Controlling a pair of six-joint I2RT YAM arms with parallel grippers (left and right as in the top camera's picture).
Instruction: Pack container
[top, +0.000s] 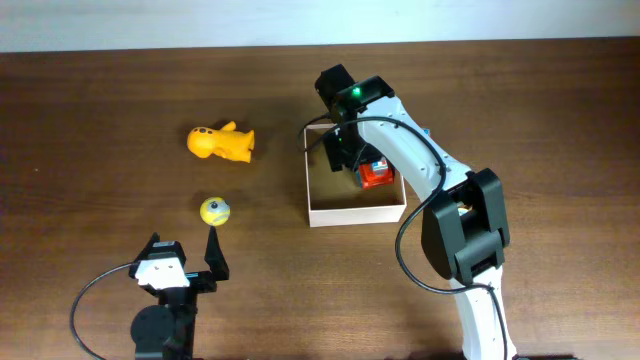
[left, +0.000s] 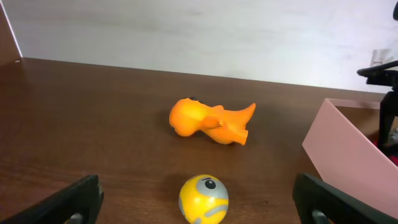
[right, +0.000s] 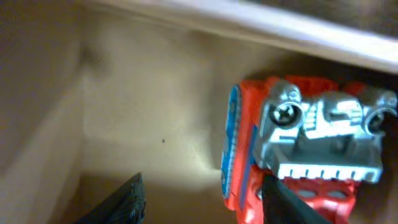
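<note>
Hovering inside the box (top: 356, 215), R of centre on the counter (top: 90, 110), my right jaws sit half parted over a red toy truck (right: 298, 143) lying on its floor. My left jaws gape wide, empty, nr the yellow ball (top: 215, 210); orange duck (top: 222, 142) beyond.

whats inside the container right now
A red toy car lies on the container's tan floor near one wall. The right pincer above it covers part of the floor; the visible rest is bare.
</note>
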